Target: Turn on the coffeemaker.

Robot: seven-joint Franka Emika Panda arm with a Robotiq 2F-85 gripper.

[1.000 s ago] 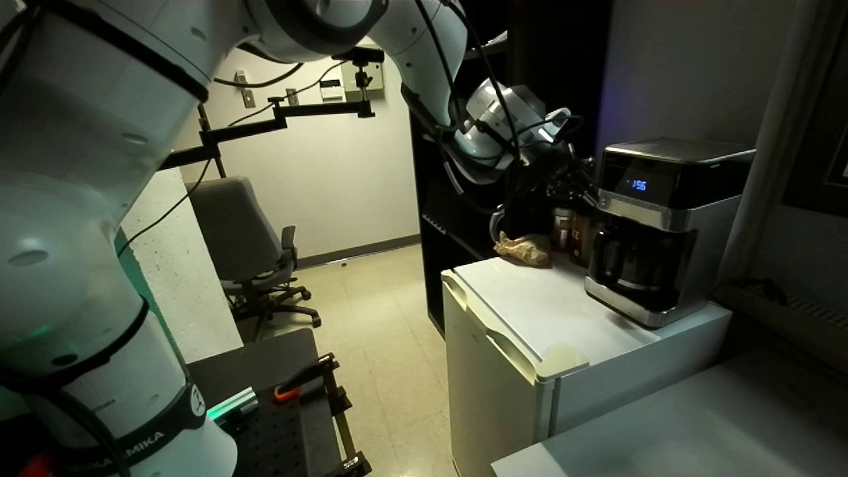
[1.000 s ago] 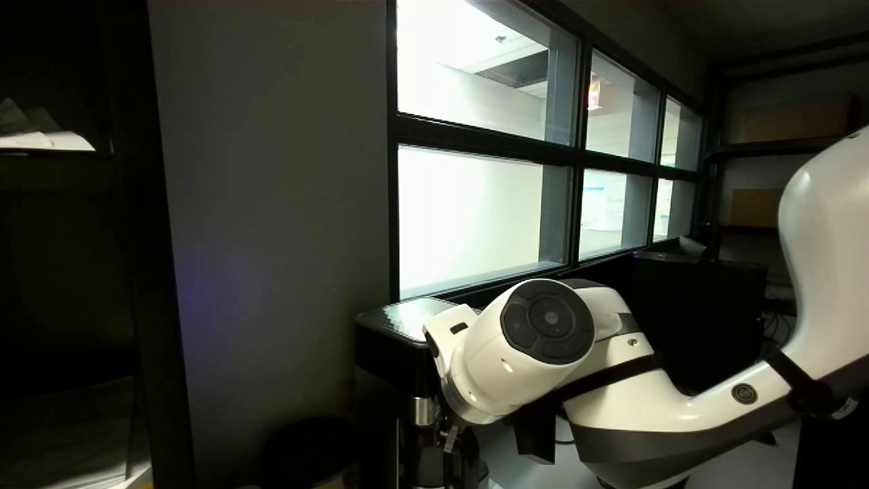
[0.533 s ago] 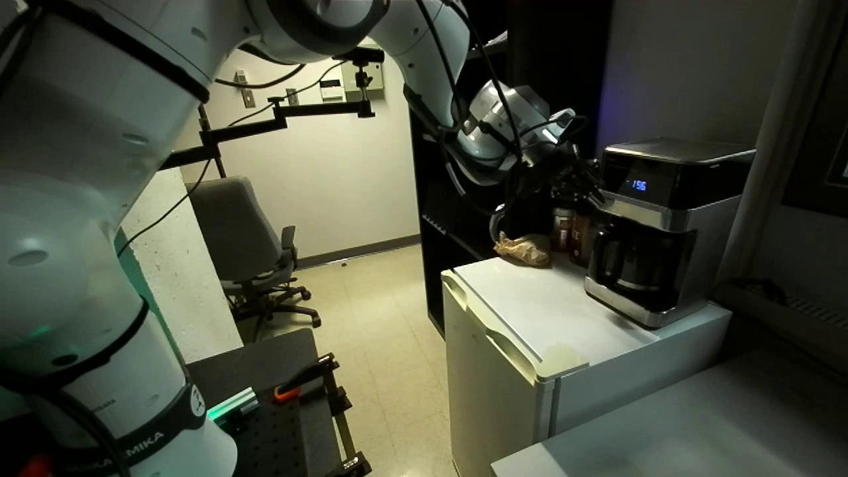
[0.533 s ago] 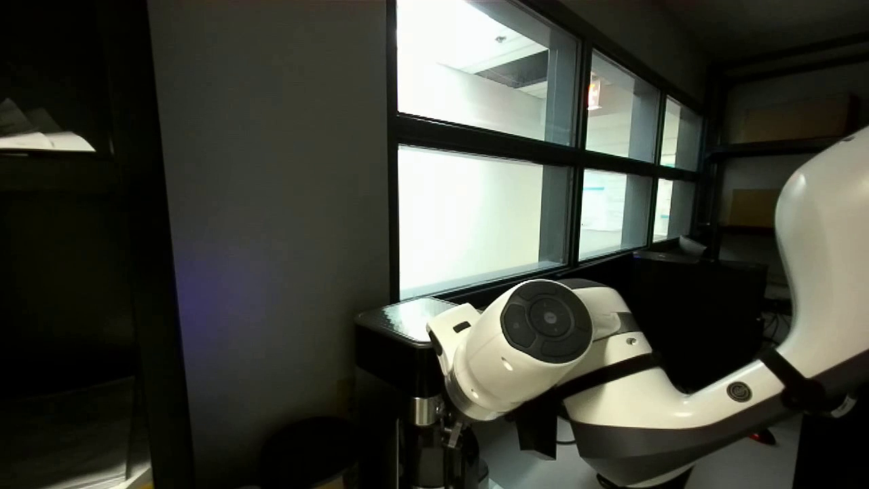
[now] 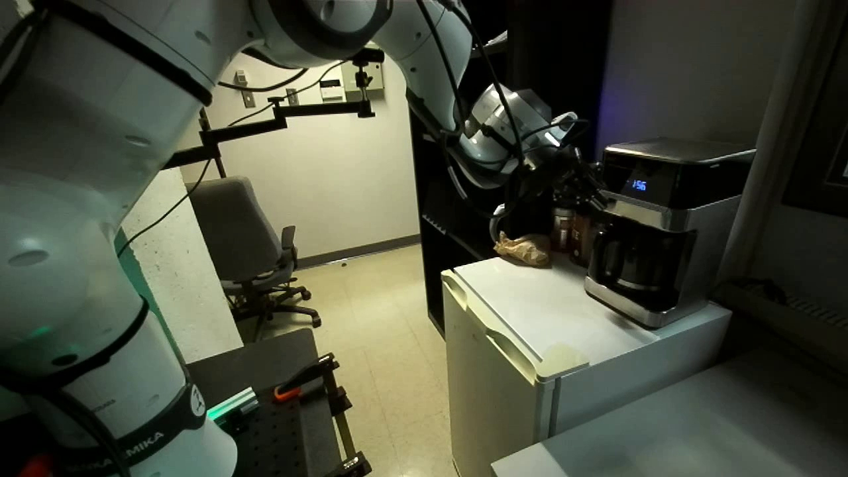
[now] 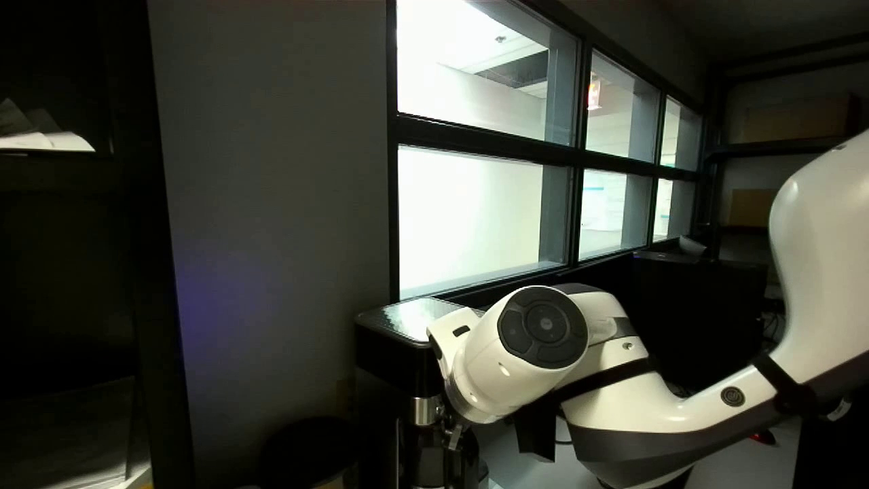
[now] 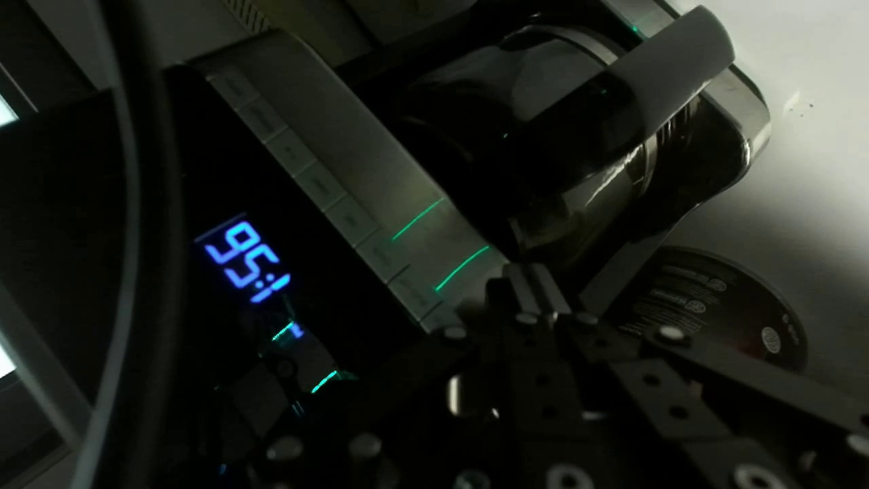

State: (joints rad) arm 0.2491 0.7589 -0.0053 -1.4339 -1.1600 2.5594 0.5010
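The coffeemaker (image 5: pixel 712 248), with black and silver body and dark glass carafe (image 5: pixel 642 262), stands on a white cabinet (image 5: pixel 556 305). It also shows in an exterior view (image 6: pixel 394 370), partly behind the arm. Its blue display (image 7: pixel 244 261) reads 1:56. A row of flat buttons (image 7: pixel 319 187) runs along the silver front strip in the wrist view. My gripper (image 7: pixel 536 288) is shut and empty, its pads together. Its tips lie over the strip's end in the wrist view; I cannot tell whether they touch. In an exterior view the gripper (image 5: pixel 601 201) is at the machine's front corner.
A crumpled brown bag (image 5: pixel 523 250) and a jar (image 5: pixel 563 228) stand behind on the cabinet. A dark round container (image 7: pixel 719 305) lies beside the machine in the wrist view. A cable (image 7: pixel 153 272) crosses that view. A white tabletop (image 5: pixel 695 424) is in front of the cabinet.
My gripper has moved slightly right and down in an exterior view, along the coffeemaker's front. The arm has shifted a little. The coffeemaker and its display look the same.
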